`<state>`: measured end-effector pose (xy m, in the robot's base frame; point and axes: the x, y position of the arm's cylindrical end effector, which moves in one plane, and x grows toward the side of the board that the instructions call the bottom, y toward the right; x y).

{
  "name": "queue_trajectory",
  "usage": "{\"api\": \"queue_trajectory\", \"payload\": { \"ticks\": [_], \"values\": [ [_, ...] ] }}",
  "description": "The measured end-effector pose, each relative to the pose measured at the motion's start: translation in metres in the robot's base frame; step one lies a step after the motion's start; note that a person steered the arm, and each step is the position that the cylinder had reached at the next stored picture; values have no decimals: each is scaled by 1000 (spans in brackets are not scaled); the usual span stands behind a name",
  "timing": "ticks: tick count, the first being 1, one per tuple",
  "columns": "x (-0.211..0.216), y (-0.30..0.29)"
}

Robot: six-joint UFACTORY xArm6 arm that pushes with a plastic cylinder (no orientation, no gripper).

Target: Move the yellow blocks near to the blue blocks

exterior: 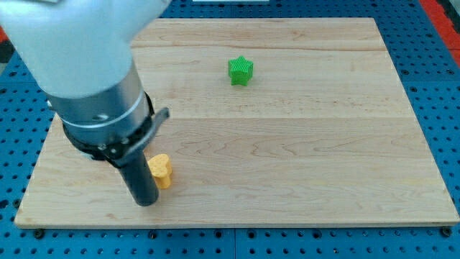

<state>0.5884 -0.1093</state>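
My tip (146,202) sat low at the view's left on the wooden board (302,173), pressed right against the yellow block (161,171) (a bare rod, no jaws to part or close). The green star block (241,70) stood well apart, toward the view's top.

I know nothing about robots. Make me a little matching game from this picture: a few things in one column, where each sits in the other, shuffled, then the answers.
Things:
1. green block
2. yellow block
3. my tip
4. board

Places:
a. lower left, just right of the rod
b. under everything, on the blue surface
c. upper middle, alone
d. bottom left, touching or nearly touching the yellow block's left side

Pairs: 1-c, 2-a, 3-d, 4-b
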Motion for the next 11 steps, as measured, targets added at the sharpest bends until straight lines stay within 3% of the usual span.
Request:
{"api": "queue_trajectory", "payload": {
  "ticks": [1,2,4,5,7,9,11],
  "values": [
    [-22,25],
    [-71,1],
    [-102,-36],
    [-137,-68],
    [-199,-75],
    [-124,-53],
    [-221,-116]
  ]
}}
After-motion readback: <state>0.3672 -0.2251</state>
